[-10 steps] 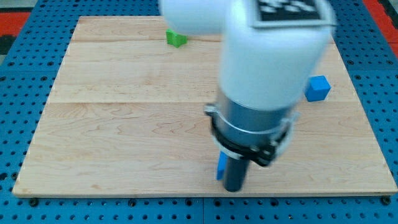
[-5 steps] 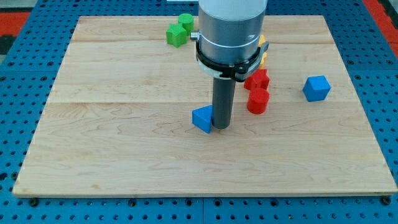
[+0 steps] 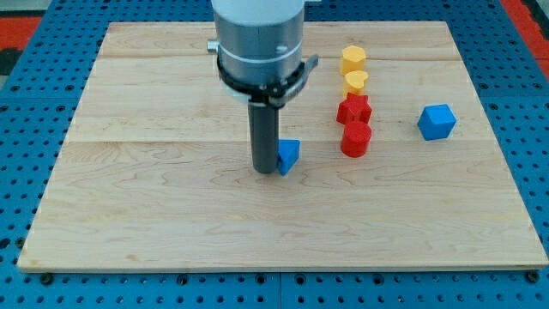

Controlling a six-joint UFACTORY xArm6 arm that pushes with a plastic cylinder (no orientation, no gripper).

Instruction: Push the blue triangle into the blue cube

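The blue triangle [image 3: 288,155] lies near the middle of the wooden board [image 3: 154,197]. My tip [image 3: 264,171] stands right against its left side, touching it. The blue cube [image 3: 437,122] sits far to the view's right, near the board's right edge. Two red blocks [image 3: 354,125] stand between the triangle and the cube, one on the straight line between them and the other above it.
Two yellow blocks [image 3: 352,70] stand above the red ones toward the view's top. The arm's body [image 3: 259,39] hides the top middle of the board, where the green blocks were. A blue pegboard [image 3: 34,103] surrounds the board.
My tip has moved from the triangle's right side round to its left side. The blue triangle has shifted slightly to the right. The arm now covers the green blocks.
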